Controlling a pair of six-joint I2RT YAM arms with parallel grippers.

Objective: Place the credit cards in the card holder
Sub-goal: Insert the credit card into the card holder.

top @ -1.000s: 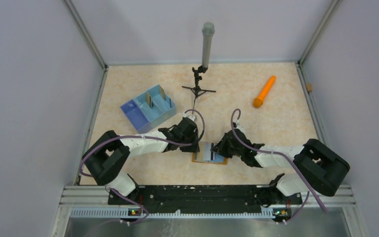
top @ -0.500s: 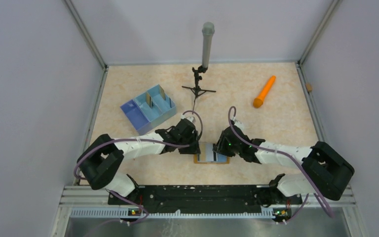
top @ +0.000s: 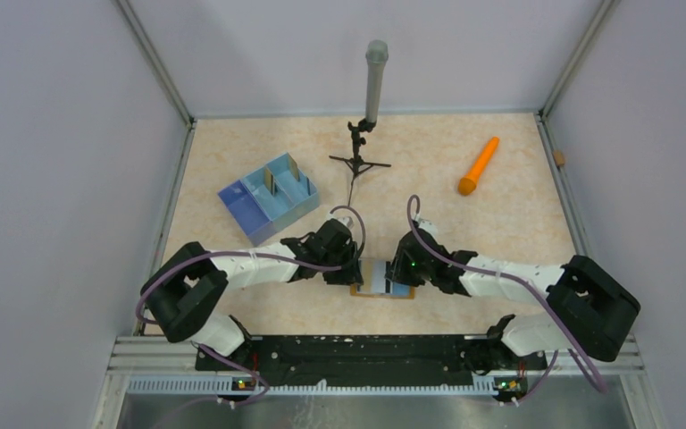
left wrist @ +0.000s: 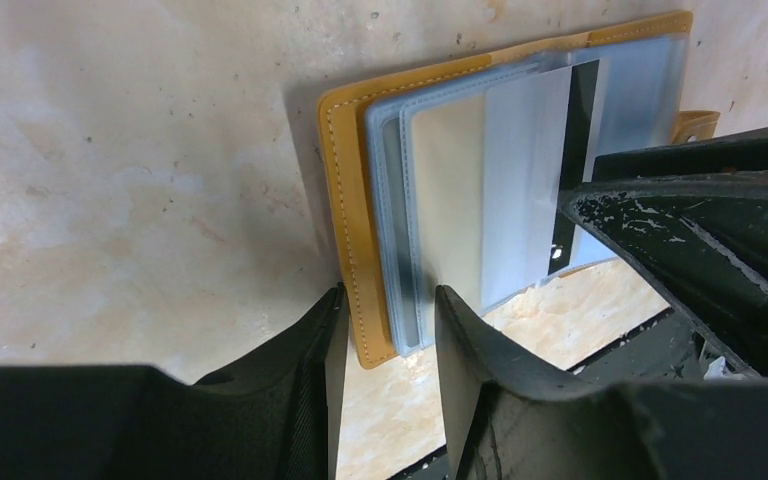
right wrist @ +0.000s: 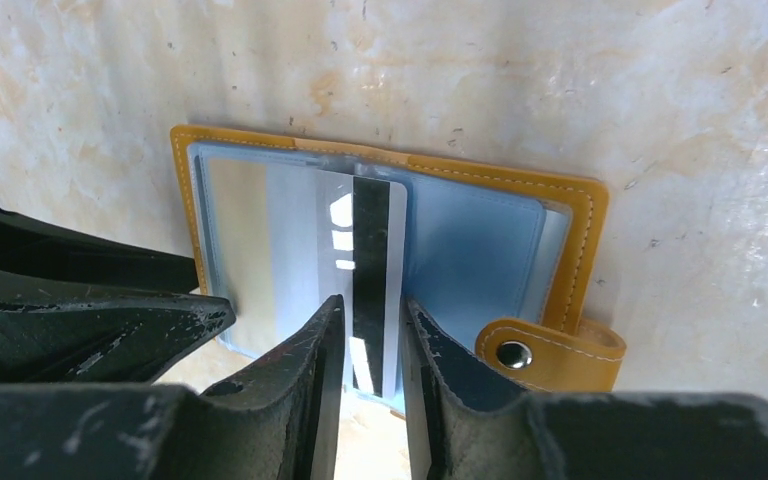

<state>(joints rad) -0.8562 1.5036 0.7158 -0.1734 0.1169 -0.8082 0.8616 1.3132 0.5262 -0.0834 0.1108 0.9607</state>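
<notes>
The card holder [top: 368, 291] lies open on the table between both grippers, mustard cover [right wrist: 582, 240] down and blue pockets up. A credit card [right wrist: 370, 230] with a dark stripe lies across its middle, its left part tucked under a clear pocket. A beige strip of the pocket beside it is still empty. My right gripper [right wrist: 372, 303] is open, its fingertips on either side of the striped card's near end. My left gripper [left wrist: 391, 292] is open, straddling the card holder's [left wrist: 345, 180] left edge. Two more credit cards [top: 271, 180] stand upright in the blue tray.
A blue divided tray [top: 248, 210] sits at the back left. A small black tripod with a grey cylinder [top: 374, 85] stands at the back centre. An orange cone-shaped stick [top: 479, 166] lies at the back right. Grey walls close in three sides.
My right gripper's jaws have gone from shut to open and its wrist has shifted slightly left over the card holder. The left gripper has barely moved.
</notes>
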